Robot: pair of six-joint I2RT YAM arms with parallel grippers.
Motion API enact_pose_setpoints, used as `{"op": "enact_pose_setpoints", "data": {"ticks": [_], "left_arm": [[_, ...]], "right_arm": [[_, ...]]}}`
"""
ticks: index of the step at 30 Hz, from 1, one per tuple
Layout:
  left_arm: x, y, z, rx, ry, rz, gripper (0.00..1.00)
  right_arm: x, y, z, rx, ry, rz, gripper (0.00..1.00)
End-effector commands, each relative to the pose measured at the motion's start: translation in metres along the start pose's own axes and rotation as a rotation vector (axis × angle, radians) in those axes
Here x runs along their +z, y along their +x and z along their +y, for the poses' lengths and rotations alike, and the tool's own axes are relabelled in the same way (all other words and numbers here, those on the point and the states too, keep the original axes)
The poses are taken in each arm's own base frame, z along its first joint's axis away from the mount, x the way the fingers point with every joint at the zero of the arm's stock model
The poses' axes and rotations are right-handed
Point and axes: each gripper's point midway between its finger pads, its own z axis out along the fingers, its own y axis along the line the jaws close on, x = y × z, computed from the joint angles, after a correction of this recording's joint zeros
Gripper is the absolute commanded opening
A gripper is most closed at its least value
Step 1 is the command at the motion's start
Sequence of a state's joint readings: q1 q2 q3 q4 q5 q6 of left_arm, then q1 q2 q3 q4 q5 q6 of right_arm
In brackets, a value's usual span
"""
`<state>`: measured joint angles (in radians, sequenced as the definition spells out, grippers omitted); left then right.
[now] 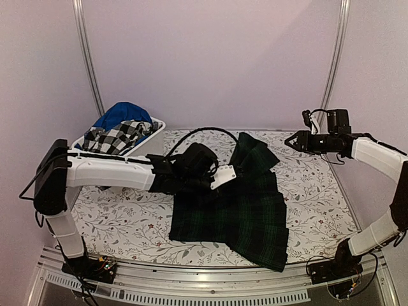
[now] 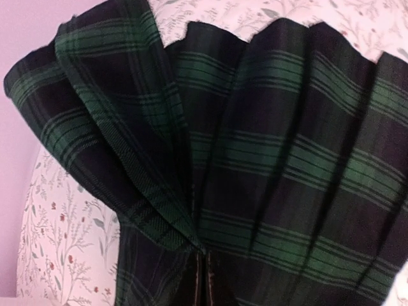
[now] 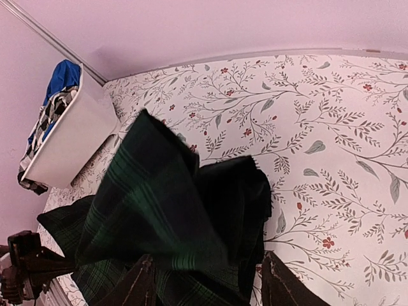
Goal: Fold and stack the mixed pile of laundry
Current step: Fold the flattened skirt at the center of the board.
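A dark green-navy tartan garment [image 1: 236, 207] lies partly spread on the floral table cover, its back edge bunched up. My left gripper [image 1: 211, 178] reaches in from the left and is shut on a fold of that tartan cloth [image 2: 274, 159]; its jaws [image 2: 204, 280] are pinched together in the fabric. My right gripper [image 1: 294, 140] hangs open and empty above the back right, beside the garment's upper corner; its fingers [image 3: 137, 287] stand partly apart over the floral cover. A black-and-white checked shirt [image 1: 118, 136] and a bright blue garment [image 1: 124, 113] lie in the tub.
The white plastic tub [image 1: 153, 143] stands at the back left, also seen in the right wrist view [image 3: 70, 140]. A black cable [image 1: 197, 131] arcs over the left wrist. Metal frame posts [image 1: 89, 57] stand at both back corners. The table's front rail [image 1: 204, 271] is near.
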<state>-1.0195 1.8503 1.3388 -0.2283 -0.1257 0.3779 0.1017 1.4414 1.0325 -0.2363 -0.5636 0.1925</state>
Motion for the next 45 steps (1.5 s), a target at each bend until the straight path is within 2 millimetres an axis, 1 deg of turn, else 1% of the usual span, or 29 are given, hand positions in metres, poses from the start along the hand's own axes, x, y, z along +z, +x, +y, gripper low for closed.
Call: {"op": "enact_pose_setpoints", "data": {"ticks": [1, 3, 4, 5, 7, 10, 12, 15, 16, 17, 18, 19, 20, 22, 23, 24, 25, 27, 29, 30, 32, 34, 37, 39, 40, 41, 43, 44, 45], "left_arm": [[-0.024, 0.016, -0.058, 0.013, 0.07, 0.001, 0.0], [-0.033, 0.018, -0.092, 0.029, 0.131, -0.004, 0.0], [-0.033, 0.022, -0.106, 0.028, 0.156, 0.004, 0.0], [-0.032, 0.029, -0.118, 0.022, 0.187, 0.024, 0.0], [-0.023, 0.049, -0.135, -0.007, 0.239, 0.078, 0.0], [-0.007, 0.081, -0.15, -0.017, 0.258, 0.139, 0.0], [0.001, 0.095, -0.156, -0.026, 0.261, 0.151, 0.0], [0.01, 0.104, -0.157, -0.057, 0.265, 0.155, 0.0], [0.013, 0.102, -0.155, -0.073, 0.266, 0.144, 0.0], [0.016, 0.102, -0.152, -0.089, 0.265, 0.138, 0.0], [0.02, 0.104, -0.148, -0.11, 0.263, 0.139, 0.0], [0.026, 0.1, -0.139, -0.138, 0.25, 0.123, 0.0], [0.033, 0.095, -0.131, -0.165, 0.24, 0.107, 0.0], [0.049, 0.093, -0.111, -0.231, 0.208, 0.11, 0.0], [0.059, 0.09, -0.1, -0.268, 0.19, 0.111, 0.0], [0.069, 0.088, -0.09, -0.311, 0.195, 0.116, 0.0], [0.08, 0.09, -0.079, -0.351, 0.183, 0.143, 0.0], [0.099, 0.087, -0.055, -0.439, 0.174, 0.154, 0.0], [0.114, 0.076, -0.033, -0.507, 0.182, 0.122, 0.0], [0.119, 0.069, -0.025, -0.527, 0.189, 0.103, 0.0], [0.127, 0.056, -0.009, -0.546, 0.191, 0.071, 0.0], [0.13, 0.04, 0.003, -0.537, 0.196, 0.05, 0.0], [0.122, 0.014, 0.02, -0.511, 0.186, 0.011, 0.0], [0.113, 0.005, 0.029, -0.496, 0.176, 0.003, 0.0], [0.111, 0.004, 0.032, -0.499, 0.177, 0.002, 0.0], [0.109, 0.004, 0.034, -0.502, 0.182, 0.001, 0.0], [0.107, 0.008, 0.038, -0.512, 0.183, 0.012, 0.0], [0.107, 0.011, 0.039, -0.514, 0.188, 0.014, 0.0], [0.107, 0.012, 0.038, -0.51, 0.191, 0.014, 0.0]], "right_arm": [[-0.03, -0.005, 0.002, -0.001, 0.048, -0.052, 0.56], [-0.037, -0.006, 0.006, -0.015, 0.05, -0.061, 0.56], [-0.039, -0.005, 0.008, -0.021, 0.044, -0.063, 0.56], [-0.039, -0.003, 0.01, -0.023, 0.033, -0.056, 0.56], [-0.036, 0.005, 0.013, -0.019, -0.001, -0.036, 0.56], [-0.027, 0.022, 0.021, 0.002, -0.095, 0.01, 0.52], [-0.018, 0.035, 0.027, 0.026, -0.148, 0.044, 0.49], [0.001, 0.06, 0.04, 0.026, -0.191, 0.114, 0.49], [0.009, 0.068, 0.044, 0.022, -0.201, 0.137, 0.49], [0.016, 0.075, 0.049, 0.022, -0.217, 0.157, 0.49], [0.027, 0.085, 0.048, 0.035, -0.222, 0.19, 0.49], [0.034, 0.09, 0.048, 0.042, -0.227, 0.207, 0.49], [0.041, 0.094, 0.044, 0.055, -0.225, 0.221, 0.49], [0.051, 0.092, 0.035, 0.078, -0.195, 0.219, 0.49], [0.053, 0.086, 0.031, 0.078, -0.182, 0.206, 0.5], [0.052, 0.074, 0.025, 0.079, -0.166, 0.18, 0.5], [0.049, 0.063, 0.017, 0.087, -0.148, 0.155, 0.5], [0.041, 0.035, 0.003, 0.097, -0.113, 0.096, 0.51], [0.031, 0.01, -0.006, 0.087, -0.074, 0.046, 0.53], [0.027, 0.001, -0.008, 0.077, -0.048, 0.032, 0.54], [0.023, -0.011, -0.007, 0.04, -0.028, 0.018, 0.54], [0.021, -0.011, -0.005, 0.035, -0.033, 0.024, 0.54], [0.015, 0.01, 0.005, 0.056, -0.089, 0.046, 0.52], [0.011, 0.034, 0.024, 0.081, -0.152, 0.068, 0.49], [0.011, 0.049, 0.036, 0.078, -0.179, 0.085, 0.49], [0.016, 0.07, 0.056, 0.075, -0.219, 0.118, 0.49], [0.02, 0.107, 0.083, 0.072, -0.271, 0.171, 0.49], [0.023, 0.125, 0.09, 0.099, -0.282, 0.204, 0.49], [0.026, 0.139, 0.095, 0.107, -0.299, 0.218, 0.49]]}}
